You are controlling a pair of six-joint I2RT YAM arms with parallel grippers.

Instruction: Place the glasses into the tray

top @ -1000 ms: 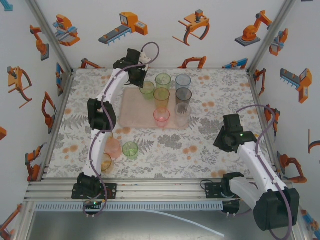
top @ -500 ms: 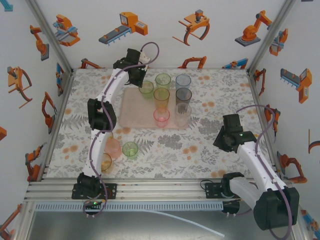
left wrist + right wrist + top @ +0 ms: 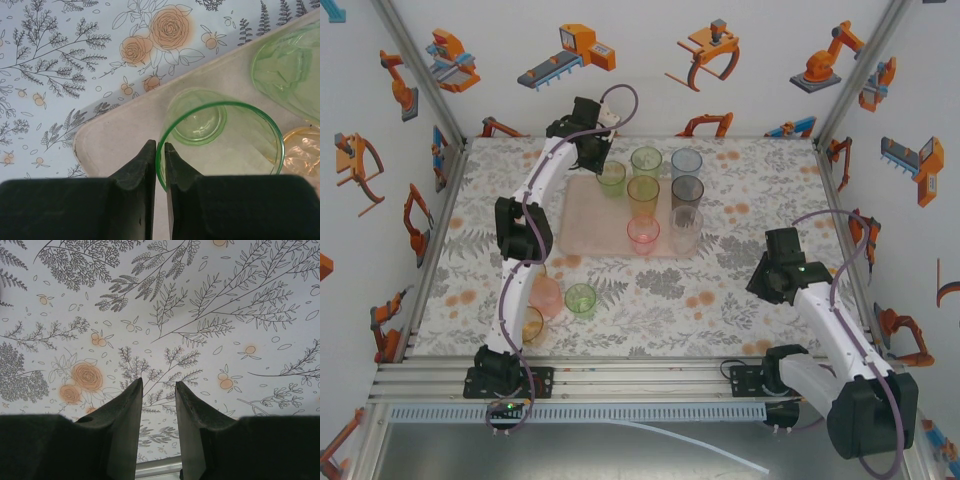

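At the tray corner, the left gripper has its jaws flanking the green glass at the rim for set-down; whether they pinch it I cannot tell.

Tray bare on its left, glasses crowding its right

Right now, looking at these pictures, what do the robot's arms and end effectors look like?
Both the left arm and the right arm have white links joined by black joint housings, with a purple cable looping along each. The left end effector and the right end effector each have two matte black fingers tapering to blunt tips.
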